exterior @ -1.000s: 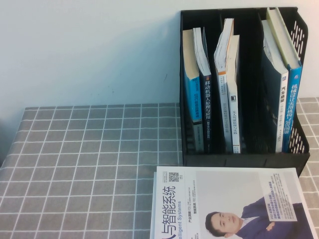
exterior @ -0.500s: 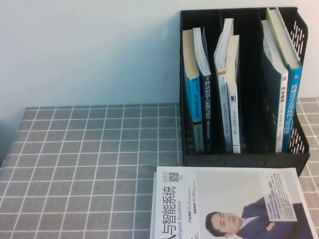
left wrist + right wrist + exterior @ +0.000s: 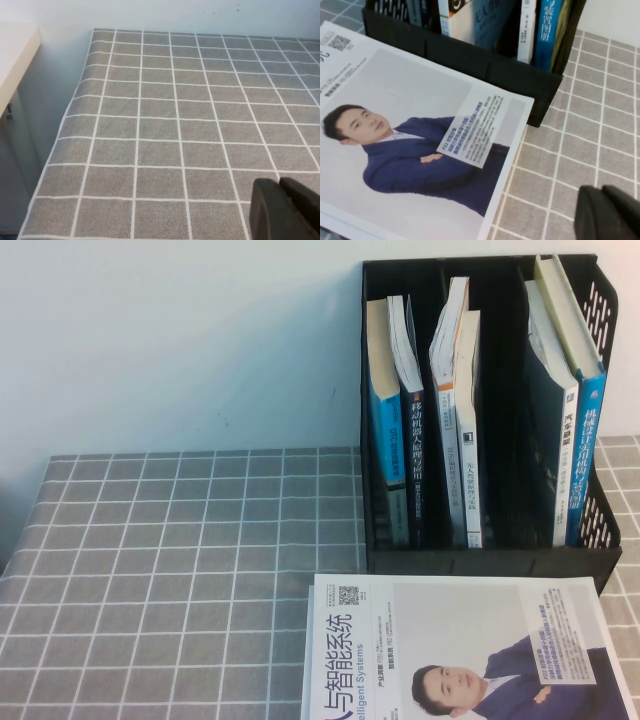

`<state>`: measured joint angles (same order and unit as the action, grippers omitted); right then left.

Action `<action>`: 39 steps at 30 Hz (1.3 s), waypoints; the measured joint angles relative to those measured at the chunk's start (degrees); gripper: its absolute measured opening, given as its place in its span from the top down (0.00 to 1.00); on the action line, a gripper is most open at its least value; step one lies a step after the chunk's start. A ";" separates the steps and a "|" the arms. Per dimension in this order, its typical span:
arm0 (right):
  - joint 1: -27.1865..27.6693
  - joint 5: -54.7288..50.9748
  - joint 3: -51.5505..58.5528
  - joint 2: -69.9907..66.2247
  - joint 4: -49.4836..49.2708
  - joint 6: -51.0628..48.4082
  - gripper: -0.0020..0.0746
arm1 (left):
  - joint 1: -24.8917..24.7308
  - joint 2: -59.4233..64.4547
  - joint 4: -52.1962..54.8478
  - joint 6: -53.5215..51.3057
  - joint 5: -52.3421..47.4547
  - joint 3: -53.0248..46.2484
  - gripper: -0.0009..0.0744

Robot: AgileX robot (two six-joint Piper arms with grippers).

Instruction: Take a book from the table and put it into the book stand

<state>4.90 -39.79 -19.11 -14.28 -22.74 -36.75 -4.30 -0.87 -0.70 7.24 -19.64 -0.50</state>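
The pale yellow-green book with the blue spine (image 3: 590, 430) stands upright in the right compartment of the black book stand (image 3: 490, 562), against its slotted outer wall. Its spine also shows in the right wrist view (image 3: 547, 30). Neither gripper shows in the high view. My left gripper (image 3: 279, 183) is shut and empty, low over the bare grey grid cloth of the table (image 3: 175, 115). My right gripper (image 3: 601, 190) is shut and empty, over the cloth beside the stand's front right corner (image 3: 540, 95).
A white-covered book with a man's portrait (image 3: 460, 650) lies flat on the table in front of the stand, also in the right wrist view (image 3: 405, 145). Several other books stand in the left and middle compartments (image 3: 420, 420). A wall rises behind the table.
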 joint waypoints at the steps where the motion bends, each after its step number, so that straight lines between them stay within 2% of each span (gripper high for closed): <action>1: -0.14 0.00 0.00 0.00 -0.15 0.00 0.98 | 0.00 0.00 0.00 0.00 0.00 0.00 0.99; 4: -0.26 2.67 1.28 0.66 0.44 0.55 0.98 | 0.00 0.00 -0.12 0.00 0.00 0.00 0.99; 9: -0.26 19.24 8.43 7.80 9.68 5.95 0.98 | 0.00 0.00 -0.12 0.00 0.04 0.00 0.99; 14: -0.26 35.61 18.51 14.78 13.74 14.05 0.98 | 0.00 0.00 -0.22 0.00 0.04 0.00 0.99; 16: 0.00 38.79 20.15 14.90 14.00 16.85 0.98 | 0.00 0.00 -0.22 0.00 0.04 0.00 0.99; 20: 1.61 35.84 20.62 15.03 13.87 18.92 0.98 | 0.00 0.00 -0.33 0.00 0.04 0.00 0.99; 27: 2.00 20.58 20.75 15.03 15.98 23.12 0.98 | 0.00 0.00 -0.33 0.00 0.04 0.00 0.99; 32: 2.00 20.08 20.56 15.03 21.56 30.04 0.98 | 0.00 0.00 -0.33 0.00 0.04 0.00 0.99; 39: 2.00 20.08 20.56 15.03 21.91 29.44 0.98 | 0.00 0.00 -0.33 0.00 0.04 0.00 0.99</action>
<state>6.90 -19.71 1.44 0.75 -0.83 -7.31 -4.30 -0.87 -1.02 7.24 -19.61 -0.50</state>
